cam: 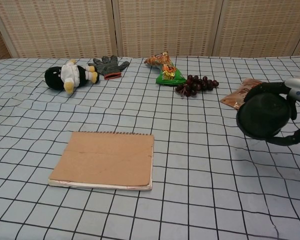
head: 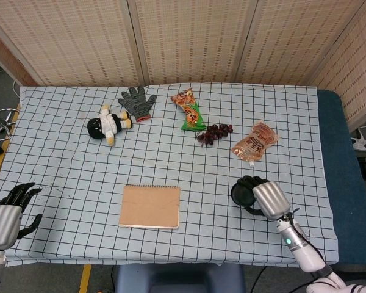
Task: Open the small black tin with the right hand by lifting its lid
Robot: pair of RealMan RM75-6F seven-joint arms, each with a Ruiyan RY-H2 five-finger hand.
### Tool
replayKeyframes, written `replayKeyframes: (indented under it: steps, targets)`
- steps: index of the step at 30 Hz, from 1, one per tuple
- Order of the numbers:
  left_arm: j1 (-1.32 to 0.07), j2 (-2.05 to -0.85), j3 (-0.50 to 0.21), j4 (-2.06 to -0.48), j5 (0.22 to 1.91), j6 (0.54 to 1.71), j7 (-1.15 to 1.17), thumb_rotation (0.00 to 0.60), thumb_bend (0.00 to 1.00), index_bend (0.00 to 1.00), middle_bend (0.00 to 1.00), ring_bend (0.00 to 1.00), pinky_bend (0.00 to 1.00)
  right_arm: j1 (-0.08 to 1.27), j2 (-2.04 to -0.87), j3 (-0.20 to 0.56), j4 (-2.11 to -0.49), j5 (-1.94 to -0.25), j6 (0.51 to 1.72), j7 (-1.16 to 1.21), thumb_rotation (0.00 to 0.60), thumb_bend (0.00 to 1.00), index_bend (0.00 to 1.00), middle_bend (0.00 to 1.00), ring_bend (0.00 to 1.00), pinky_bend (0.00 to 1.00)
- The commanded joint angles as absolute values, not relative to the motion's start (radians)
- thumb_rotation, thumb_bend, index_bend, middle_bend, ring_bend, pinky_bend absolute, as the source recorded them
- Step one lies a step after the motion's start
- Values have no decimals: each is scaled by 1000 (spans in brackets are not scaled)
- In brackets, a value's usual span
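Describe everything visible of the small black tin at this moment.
The small black tin is round, dark and matte-looking, at the table's right side in front of an orange snack packet. The right hand grips it, fingers curled over its rim; in the chest view it looks tilted toward the camera. Whether the lid has parted cannot be told.

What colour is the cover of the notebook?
Plain brown notebook; the chest view shows it best.

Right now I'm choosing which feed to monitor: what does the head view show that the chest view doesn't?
Head view only: the left hand, open at the table's near left edge, and the right arm's wrist.
Chest view only: a close side look at the black tin in the right hand.
Both: notebook, plush toy, glove, grapes, snack packets.
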State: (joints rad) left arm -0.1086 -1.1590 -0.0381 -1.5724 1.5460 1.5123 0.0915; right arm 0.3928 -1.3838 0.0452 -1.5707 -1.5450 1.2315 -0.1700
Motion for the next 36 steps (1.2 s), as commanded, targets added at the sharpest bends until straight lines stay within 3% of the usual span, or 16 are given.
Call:
replayKeyframes:
  steps: [1, 10, 20, 23, 30, 36]
  targets:
    - [-109, -1158, -38, -1574, 1547, 1513, 89, 600, 338, 233, 144, 133, 414, 387, -1306, 18, -1692, -1635, 1287, -73, 600, 177, 614, 467, 321, 569]
    - [-112, -1160, -37, -1572, 1544, 1505, 95, 600, 338, 233, 144, 133, 414, 385, -1346, 31, -1469, -1473, 1173, 3, 600, 177, 611, 467, 321, 569]
    - [-112, -1160, -36, -1573, 1545, 1506, 96, 600, 338, 233, 144, 133, 414, 405, -1446, -6, -1210, -1510, 1111, 141, 600, 177, 565, 467, 309, 552]
    - [-112, -1160, -36, -1572, 1546, 1505, 95, 600, 338, 233, 144, 134, 414, 406, -1461, -15, -1165, -1523, 1109, 171, 600, 177, 490, 441, 246, 449]
    - [-112, -1159, -36, -1573, 1546, 1506, 95, 600, 338, 233, 144, 134, 415, 407, -1446, -27, -1157, -1513, 1072, 168, 600, 177, 306, 228, 33, 112]
    - [-114, -1160, -34, -1574, 1546, 1502, 100, 600, 338, 233, 144, 134, 414, 406, -1436, -25, -1166, -1503, 1064, 150, 600, 178, 264, 147, 0, 35]
